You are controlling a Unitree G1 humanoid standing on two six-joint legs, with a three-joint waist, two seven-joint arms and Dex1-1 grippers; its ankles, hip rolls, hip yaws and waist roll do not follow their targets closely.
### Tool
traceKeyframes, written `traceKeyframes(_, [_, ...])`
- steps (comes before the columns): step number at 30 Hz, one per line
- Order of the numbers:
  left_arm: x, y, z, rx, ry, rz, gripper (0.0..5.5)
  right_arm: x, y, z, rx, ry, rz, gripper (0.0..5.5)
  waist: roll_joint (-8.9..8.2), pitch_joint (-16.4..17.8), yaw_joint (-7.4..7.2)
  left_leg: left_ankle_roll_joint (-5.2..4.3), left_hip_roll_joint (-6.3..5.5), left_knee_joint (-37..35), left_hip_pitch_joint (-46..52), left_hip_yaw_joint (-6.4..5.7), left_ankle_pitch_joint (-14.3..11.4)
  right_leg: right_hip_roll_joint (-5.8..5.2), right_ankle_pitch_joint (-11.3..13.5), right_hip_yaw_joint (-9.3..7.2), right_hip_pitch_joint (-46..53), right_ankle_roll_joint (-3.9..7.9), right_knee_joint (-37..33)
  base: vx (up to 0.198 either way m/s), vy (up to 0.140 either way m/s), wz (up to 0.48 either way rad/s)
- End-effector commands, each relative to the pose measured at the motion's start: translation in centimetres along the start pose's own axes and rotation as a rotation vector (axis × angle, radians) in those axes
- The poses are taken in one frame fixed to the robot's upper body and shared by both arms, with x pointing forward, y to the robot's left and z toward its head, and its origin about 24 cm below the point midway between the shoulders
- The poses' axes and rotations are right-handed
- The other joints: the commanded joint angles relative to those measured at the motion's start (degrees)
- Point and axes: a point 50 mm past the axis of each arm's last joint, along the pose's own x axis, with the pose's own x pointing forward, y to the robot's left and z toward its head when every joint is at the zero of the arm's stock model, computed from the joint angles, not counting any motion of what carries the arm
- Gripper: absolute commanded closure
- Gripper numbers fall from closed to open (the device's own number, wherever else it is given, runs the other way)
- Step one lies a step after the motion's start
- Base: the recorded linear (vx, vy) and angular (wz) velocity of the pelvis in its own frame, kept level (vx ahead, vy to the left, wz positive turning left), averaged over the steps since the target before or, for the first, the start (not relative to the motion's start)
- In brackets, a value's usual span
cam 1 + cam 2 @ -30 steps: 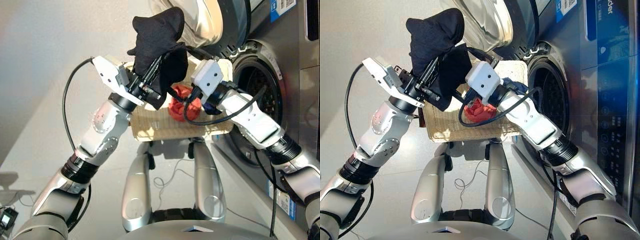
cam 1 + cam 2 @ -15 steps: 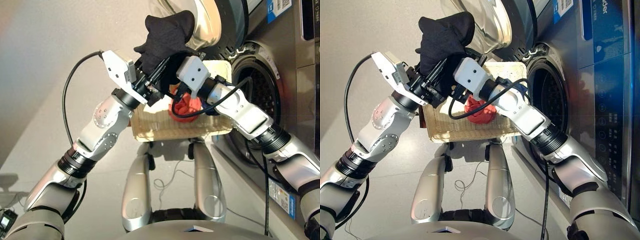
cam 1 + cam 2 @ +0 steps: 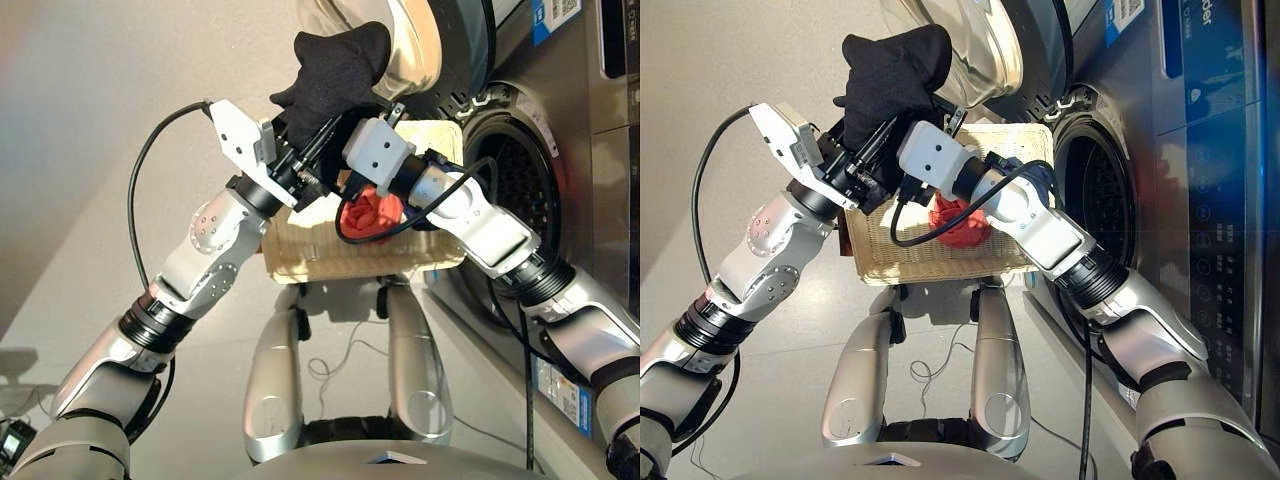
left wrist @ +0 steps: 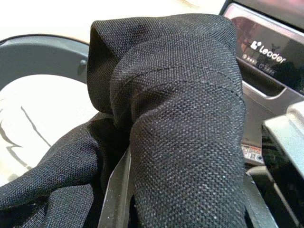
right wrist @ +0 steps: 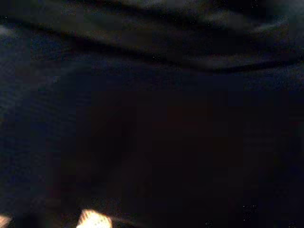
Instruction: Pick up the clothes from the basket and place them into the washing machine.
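Observation:
My left gripper point(image 3: 336, 120) is shut on a black cloth point(image 3: 335, 65), held high above the cream wicker basket point(image 3: 320, 255) and close to the washing machine's open glass door point(image 3: 425, 40). In the left wrist view the black cloth point(image 4: 180, 118) bunches up between the two fingers. My right gripper point(image 3: 350, 176) reaches under the hanging black cloth, which fills the right wrist view point(image 5: 152, 114). An orange-red cloth point(image 3: 368, 212) lies in the basket. A dark blue cloth point(image 3: 1038, 172) peeks out behind my right arm. The washing machine's drum point(image 3: 520, 190) stands open at the right.
The basket is right beside the washing machine's front. Black cables point(image 3: 135, 210) loop from both wrists. Pale floor point(image 3: 90, 120) spreads to the left.
My right gripper has swung left, away from the orange-red cloth, up to the hanging black cloth. The left arm has shifted the black cloth slightly right and toward the door.

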Motion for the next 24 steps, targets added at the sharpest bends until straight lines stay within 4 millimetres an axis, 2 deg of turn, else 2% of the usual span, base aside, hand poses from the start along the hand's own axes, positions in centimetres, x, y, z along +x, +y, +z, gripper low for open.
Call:
traceKeyframes(1, [1.6,-5.7,1.0,-0.090,-0.123,-0.264,5.50,2.0,-0.5,10.3,-0.030,-0.527,-0.095,5.50,-0.12,-2.1,-0.21,-2.03,0.45,6.5,-1.3,-2.03,-4.5,-3.04,5.5,1.78,6.5,6.07,-11.6,0.000,0.000,0.000])
traceKeyframes(8, [1.7,-5.8,0.8,-0.108,-0.138,-0.243,5.50,1.1,-0.6,9.2,0.061,-0.533,-0.171,5.50,0.92,-2.3,-0.07,-2.43,0.01,4.6,-0.9,-2.29,-3.5,-3.28,5.8,1.57,6.8,6.20,-12.5,0.000,0.000,0.000])
traceKeyframes(9, [1.7,-5.7,0.7,-0.105,-0.139,-0.239,4.94,1.1,-0.4,9.3,0.067,-0.539,-0.169,5.50,0.98,-2.4,0.00,-2.46,0.02,4.5,-0.8,-2.30,-3.4,-3.24,5.7,1.56,6.8,6.21,-12.6,0.000,0.000,0.000])
traceKeyframes(11, [1.7,-5.7,0.7,-0.102,-0.142,-0.237,3.47,0.9,-0.6,9.3,0.057,-0.548,-0.184,5.50,1.26,-2.5,0.09,-2.50,0.01,4.0,-0.6,-2.41,-3.1,-3.24,5.7,1.40,7.0,6.17,-12.9,0.000,0.000,0.000])
traceKeyframes(12, [1.7,-5.8,0.7,-0.101,-0.144,-0.237,2.98,0.7,-0.7,9.2,0.047,-0.551,-0.195,5.50,1.40,-2.6,0.09,-2.54,0.03,3.7,-0.6,-2.46,-3.0,-3.26,5.7,1.27,7.1,6.23,-13.0,0.000,0.000,0.000])
traceKeyframes(13, [1.7,-5.8,0.6,-0.104,-0.146,-0.236,0.93,0.6,-0.8,9.0,0.040,-0.549,-0.217,5.50,1.58,-2.7,0.13,-2.57,-0.05,3.5,-0.5,-2.53,-2.9,-3.31,5.8,1.19,7.2,6.27,-13.2,0.000,0.000,0.000])
traceKeyframes(14, [1.5,-5.8,0.5,-0.109,-0.147,-0.230,0.00,0.5,-1.0,8.7,0.044,-0.547,-0.252,5.50,1.78,-2.9,0.14,-2.57,-0.14,3.1,-0.3,-2.66,-2.8,-3.32,5.8,1.15,7.4,6.32,-13.5,0.000,0.000,0.000])
traceKeyframes(24, [1.0,-5.4,-0.1,-0.115,-0.145,-0.178,0.00,-1.4,-1.0,4.4,0.140,-0.411,-0.476,5.50,2.58,-3.3,0.18,-2.38,-0.28,2.7,-0.3,-2.83,-2.6,-3.55,6.0,0.72,7.5,6.51,-13.9,0.000,0.000,0.000])
